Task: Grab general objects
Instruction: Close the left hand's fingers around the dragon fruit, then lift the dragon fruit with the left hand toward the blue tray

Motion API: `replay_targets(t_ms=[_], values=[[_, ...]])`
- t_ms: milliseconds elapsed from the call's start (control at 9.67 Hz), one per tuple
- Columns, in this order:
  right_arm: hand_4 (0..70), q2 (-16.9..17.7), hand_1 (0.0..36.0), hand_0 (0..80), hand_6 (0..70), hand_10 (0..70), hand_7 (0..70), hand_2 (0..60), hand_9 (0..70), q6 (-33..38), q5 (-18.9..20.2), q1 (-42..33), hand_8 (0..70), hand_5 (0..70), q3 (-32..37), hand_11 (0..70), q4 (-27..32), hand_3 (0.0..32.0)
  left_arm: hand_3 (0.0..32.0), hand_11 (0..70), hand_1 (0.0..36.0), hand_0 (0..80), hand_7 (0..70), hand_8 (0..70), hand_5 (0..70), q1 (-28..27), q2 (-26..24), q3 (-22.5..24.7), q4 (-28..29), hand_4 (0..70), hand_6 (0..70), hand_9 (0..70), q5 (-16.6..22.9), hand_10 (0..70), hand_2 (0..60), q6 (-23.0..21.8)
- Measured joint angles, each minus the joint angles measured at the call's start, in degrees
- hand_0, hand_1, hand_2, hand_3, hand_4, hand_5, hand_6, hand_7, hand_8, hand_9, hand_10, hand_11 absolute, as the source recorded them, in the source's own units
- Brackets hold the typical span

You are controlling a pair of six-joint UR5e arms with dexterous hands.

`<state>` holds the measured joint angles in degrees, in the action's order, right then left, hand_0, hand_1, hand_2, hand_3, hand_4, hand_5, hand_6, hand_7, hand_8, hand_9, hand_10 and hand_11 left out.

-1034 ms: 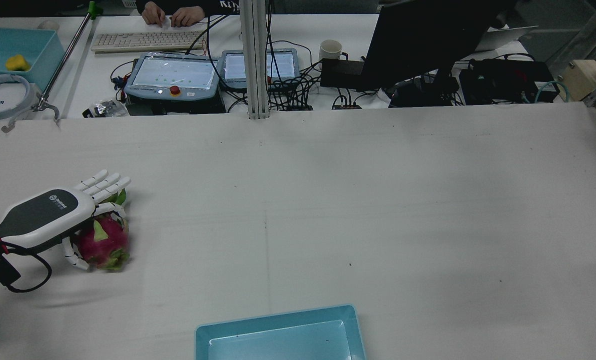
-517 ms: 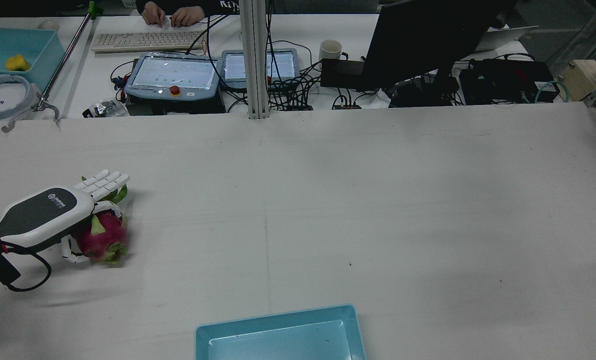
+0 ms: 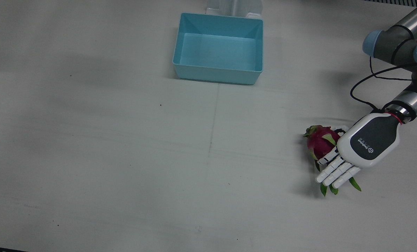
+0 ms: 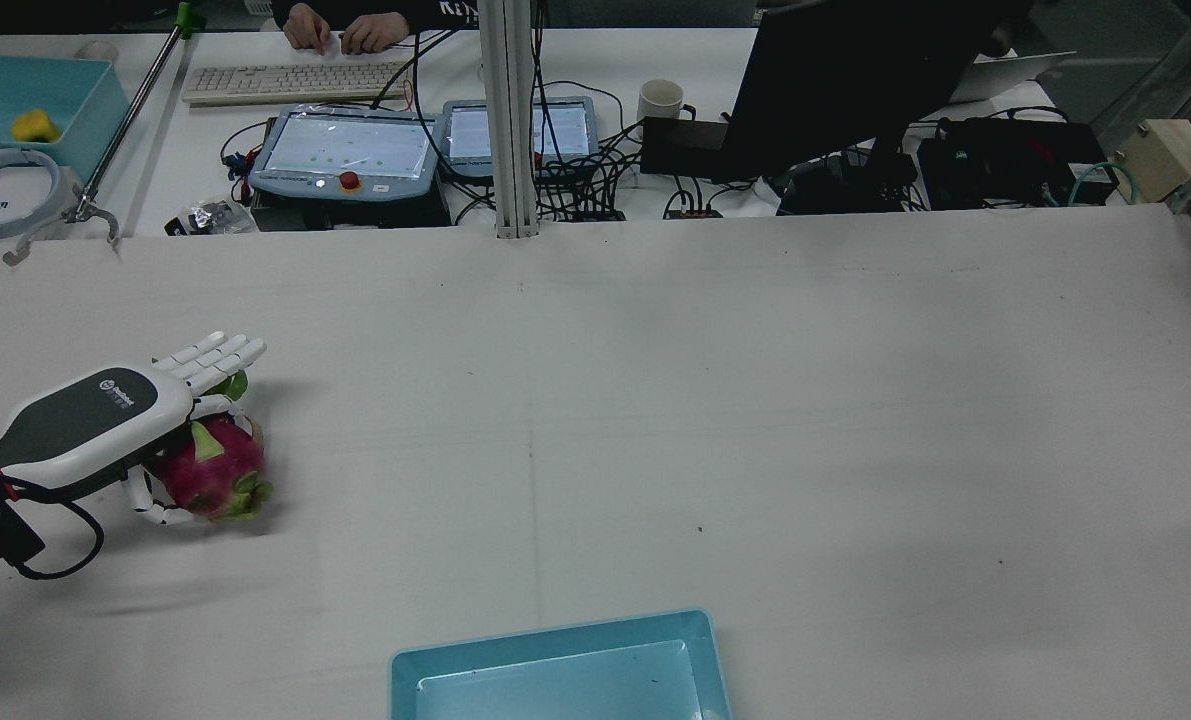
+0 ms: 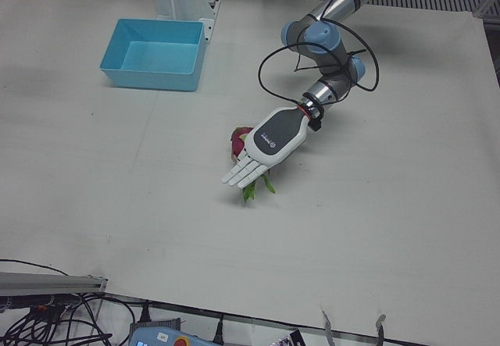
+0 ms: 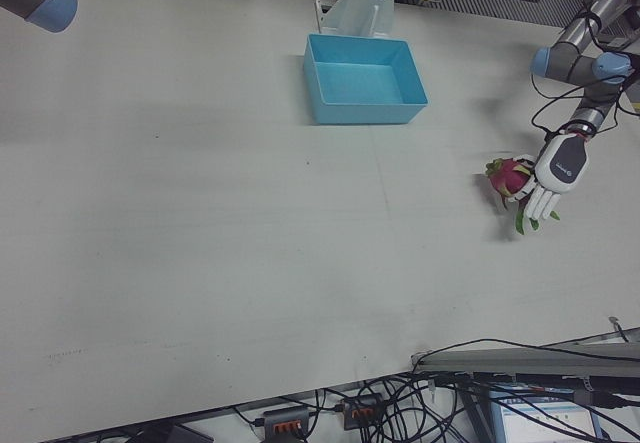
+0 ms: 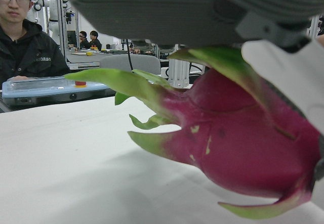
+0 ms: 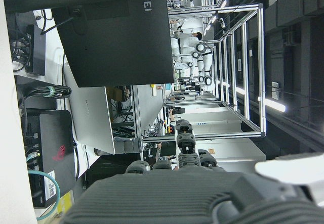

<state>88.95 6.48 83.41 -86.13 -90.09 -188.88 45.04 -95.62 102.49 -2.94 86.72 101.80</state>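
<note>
In the front view the left hand (image 3: 364,147) lay palm-down over the dragon fruit (image 3: 319,141), long fingers (image 3: 336,171) stretched flat beyond it. The rear view showed the thumb hooked under the fruit's near side, well apart from the blue bin (image 4: 562,668). The left hand view showed fruit against the palm, seemingly clear of the table (image 7: 61,163); the right hand's (image 8: 197,196) state could not be told.

Readable text is scarce.

In the right hand view, pale letters reading "AWEI", cut off at the start, stand on the back of the dark monitor (image 8: 114,37), lying on their side like the rest of that picture. The left hand (image 3: 367,144) carries a small round logo with a short word beside it on its dark back panel, too small to read in any view. The man's black jacket (image 7: 30,52) bears a small pale chest mark, also illegible.
</note>
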Motion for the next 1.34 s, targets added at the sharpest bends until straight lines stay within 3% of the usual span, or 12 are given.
replay_targets(t_ms=[517,828,931,1345], values=[[0.0,0.0,0.0,0.0,0.0,0.0,0.0,0.0,0.0,-0.1,0.0,0.0,0.0,0.0,-0.1,0.0,0.0,0.0,0.0,4.6,36.0,50.5,3.2,1.4,38.6,0.5,-0.9,9.6,-7.8,25.9,0.0,0.0,6.8,1.4,60.0,-8.2],[0.0,0.0,0.0,0.0,0.0,0.0,0.0,0.0,0.0,-0.1,0.0,0.0,0.0,0.0,-0.1,0.0,0.0,0.0,0.0,6.2,36.0,53.9,5.2,1.1,40.0,5.5,-8.0,12.3,-16.1,27.3,0.6,0.0,17.5,2.3,60.0,-18.1],[0.0,0.0,0.0,0.0,0.0,0.0,0.0,0.0,0.0,-0.1,0.0,0.0,0.0,0.0,-0.1,0.0,0.0,0.0,0.0,6.5,36.0,55.6,6.1,1.6,41.7,6.9,-9.7,13.2,-17.8,30.6,1.8,0.0,20.8,2.5,60.0,-22.2],[0.0,0.0,0.0,0.0,0.0,0.0,0.0,0.0,0.0,0.0,0.0,0.0,0.0,0.0,-0.1,0.0,0.0,0.0,0.0,5.8,36.0,64.2,10.6,2.4,46.9,8.1,-10.9,14.5,-16.4,41.9,5.5,0.7,29.5,1.9,60.0,-37.8]])
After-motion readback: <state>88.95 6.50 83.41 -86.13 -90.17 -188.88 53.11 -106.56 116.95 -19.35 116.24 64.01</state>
